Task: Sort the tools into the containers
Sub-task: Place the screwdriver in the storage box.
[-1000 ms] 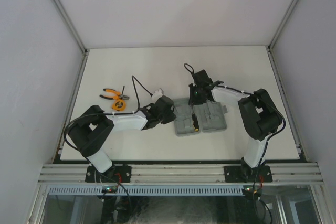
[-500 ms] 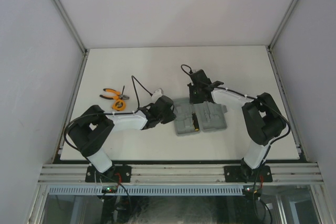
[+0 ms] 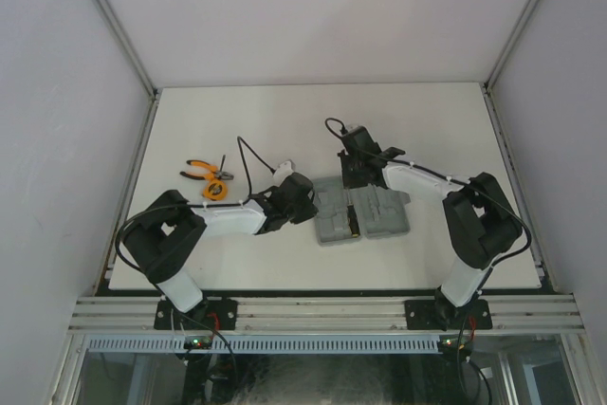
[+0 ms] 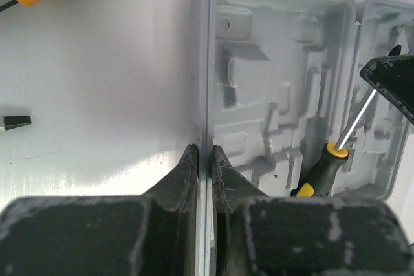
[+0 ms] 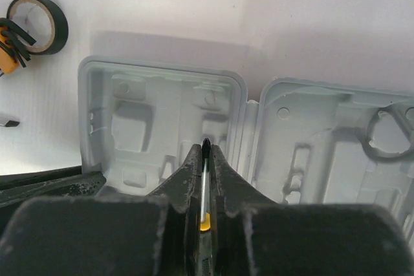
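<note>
Pliers: orange-handled pliers (image 3: 198, 171) lie at the left of the top view, near the table's (image 3: 285, 111) left edge, well apart from the case.
Hex-key set: the orange-and-black hex-key set (image 3: 214, 190) lies just left of the case; the right wrist view shows it beside a roll of black tape on the table at upper left.
Black piece: a small black piece (image 4: 15, 121) lies alone at the left edge of the left wrist view; I cannot tell what it is.
Left gripper: the left gripper (image 4: 206, 154) is clamped on the outer left wall of the case, one finger outside and one inside the rim.
Tool case: the grey tool case (image 3: 361, 214) lies open and flat at the middle of the table, its two moulded halves side by side.
Screwdriver: a yellow-and-black screwdriver (image 4: 323, 167) has its handle in the left half beside the hinge, shaft slanting up and slightly left in the top view.
Right gripper: the right gripper (image 5: 205, 152) is closed on the screwdriver's shaft, above the hinge.
Open room: bare white table runs from the case to the far and right edges.
View difference: only the top view shows the pliers; the left wrist view shows the screwdriver's handle best.
</note>
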`<state>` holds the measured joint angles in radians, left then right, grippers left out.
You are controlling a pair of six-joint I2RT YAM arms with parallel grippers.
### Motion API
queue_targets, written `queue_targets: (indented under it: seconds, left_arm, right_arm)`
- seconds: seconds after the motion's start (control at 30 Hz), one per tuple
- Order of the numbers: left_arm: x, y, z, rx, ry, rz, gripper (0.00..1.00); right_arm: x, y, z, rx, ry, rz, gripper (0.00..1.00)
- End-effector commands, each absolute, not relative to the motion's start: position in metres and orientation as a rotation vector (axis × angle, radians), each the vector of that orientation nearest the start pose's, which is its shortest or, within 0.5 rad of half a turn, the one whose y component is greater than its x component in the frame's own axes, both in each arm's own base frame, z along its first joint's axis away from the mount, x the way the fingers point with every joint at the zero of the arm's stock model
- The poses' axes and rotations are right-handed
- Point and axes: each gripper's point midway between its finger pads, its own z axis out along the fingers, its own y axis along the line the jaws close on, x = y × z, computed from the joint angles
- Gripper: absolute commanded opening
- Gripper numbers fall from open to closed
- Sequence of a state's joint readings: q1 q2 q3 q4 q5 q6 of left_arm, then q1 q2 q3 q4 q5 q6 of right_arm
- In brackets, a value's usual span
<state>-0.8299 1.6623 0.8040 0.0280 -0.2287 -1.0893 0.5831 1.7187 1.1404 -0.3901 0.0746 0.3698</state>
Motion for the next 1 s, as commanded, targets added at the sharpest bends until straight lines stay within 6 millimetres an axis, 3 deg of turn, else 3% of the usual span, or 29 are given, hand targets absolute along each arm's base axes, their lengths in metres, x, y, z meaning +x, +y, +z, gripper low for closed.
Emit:
queue_targets:
  seconds: [0.0, 0.4, 0.67, 0.97]
  left_arm:
    - [0.279, -0.294, 0.030, -0.466, 2.418, -0.629, 0.00]
    - [0.279, -0.294, 0.030, -0.469, 2.417, -0.632, 0.00]
    - [0.279, -0.292, 0.029, -0.470, 2.419, -0.630, 0.00]
    - [0.280, -0.292, 0.029, -0.471, 2.418, -0.632, 0.00]
  right_arm:
    - [0.333, 0.220, 0.051, -0.253, 2.585, 0.226, 0.00]
    - [0.328, 0.216, 0.021, -0.258, 2.649, 0.153, 0.00]
    - [0.332, 0.206, 0.027, -0.240, 2.622, 0.073, 0.03]
    - [0.334, 0.202, 0.046, -0.231, 2.569, 0.043, 0.14]
